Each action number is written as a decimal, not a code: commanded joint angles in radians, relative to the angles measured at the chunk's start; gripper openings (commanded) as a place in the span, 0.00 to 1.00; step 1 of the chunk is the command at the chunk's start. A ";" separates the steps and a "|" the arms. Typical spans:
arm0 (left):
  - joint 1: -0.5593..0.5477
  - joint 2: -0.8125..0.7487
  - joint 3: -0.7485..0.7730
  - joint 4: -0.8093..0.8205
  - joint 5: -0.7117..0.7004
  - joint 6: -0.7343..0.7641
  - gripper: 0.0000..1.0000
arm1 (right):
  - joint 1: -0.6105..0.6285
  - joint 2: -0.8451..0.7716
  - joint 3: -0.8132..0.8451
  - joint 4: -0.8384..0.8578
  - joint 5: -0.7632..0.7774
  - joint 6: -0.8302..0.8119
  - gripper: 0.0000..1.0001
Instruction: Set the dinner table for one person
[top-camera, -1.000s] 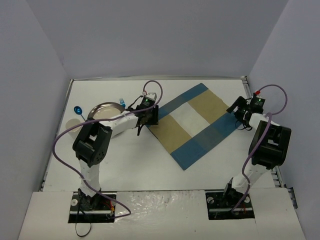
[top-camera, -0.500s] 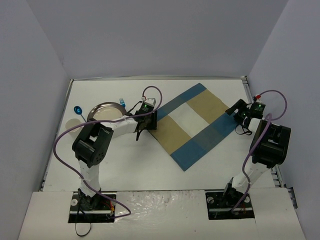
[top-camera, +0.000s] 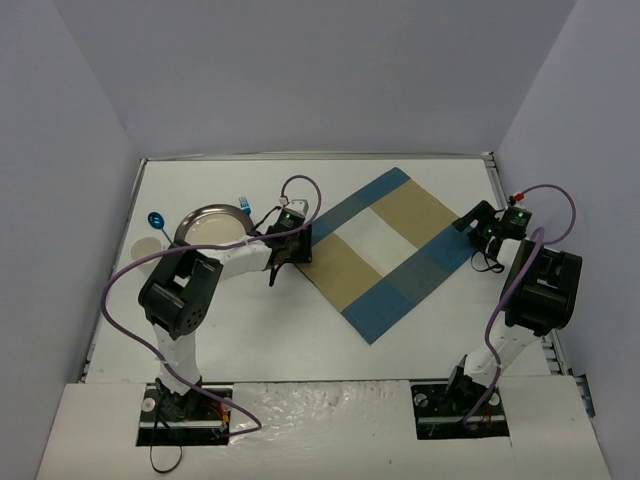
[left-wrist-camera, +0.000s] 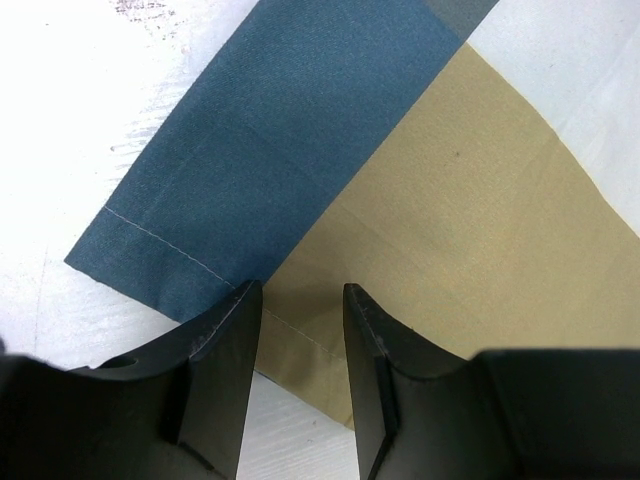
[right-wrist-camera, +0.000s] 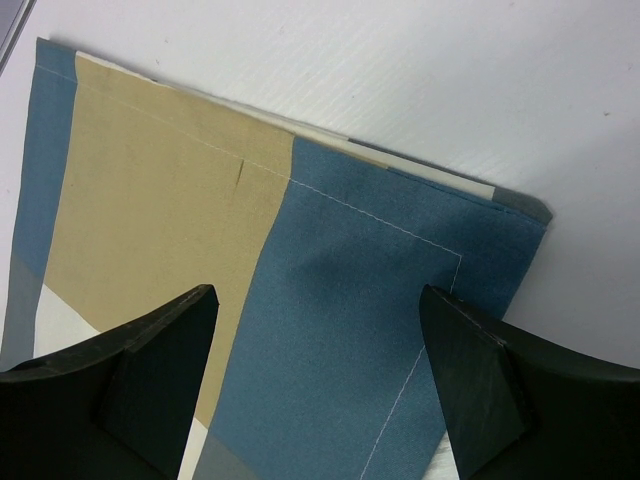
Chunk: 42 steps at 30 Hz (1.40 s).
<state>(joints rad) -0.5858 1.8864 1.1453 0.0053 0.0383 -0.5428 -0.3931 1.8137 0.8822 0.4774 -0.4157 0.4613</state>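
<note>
Worktop (top-camera: 300, 330) fills the floor of the booth ahead of both bases, boxed by lavender-grey walls (top-camera: 300, 80) on three sides. From the top cam it reads wider L-R than deep, edges square to the walls. I've got plenty of bare room across the near strip and along the far edge. The checked placemat (top-camera: 390, 245) lies skewed to those edges, long axis running far-right to near-left, with its R corner close to the R edge. Left pincer (left-wrist-camera: 300, 295) is part-released, fingers a narrow gap apart over the near-left hem where blue meets tan, and nothing is pinched. Right pincer (right-wrist-camera: 318, 300) is spread wide over the mat's R corner, not gripping. Plate (top-camera: 210, 222) and blue spoon (top-camera: 155, 220) sit far-left, clear of the mat.
</note>
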 joint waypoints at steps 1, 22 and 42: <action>0.004 -0.053 0.003 -0.093 -0.027 -0.008 0.39 | -0.007 -0.043 0.051 -0.093 0.012 -0.031 0.80; 0.020 -0.639 0.013 -0.274 -0.194 -0.082 0.97 | 0.341 -0.528 0.182 -0.099 0.063 -0.011 1.00; 0.303 -1.271 -0.773 -0.168 -0.217 -0.611 0.97 | 0.580 -0.624 -0.269 0.316 -0.203 0.213 1.00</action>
<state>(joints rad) -0.3099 0.6168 0.4357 -0.3744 -0.1756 -0.9563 0.1744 1.2580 0.6264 0.6496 -0.5757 0.6848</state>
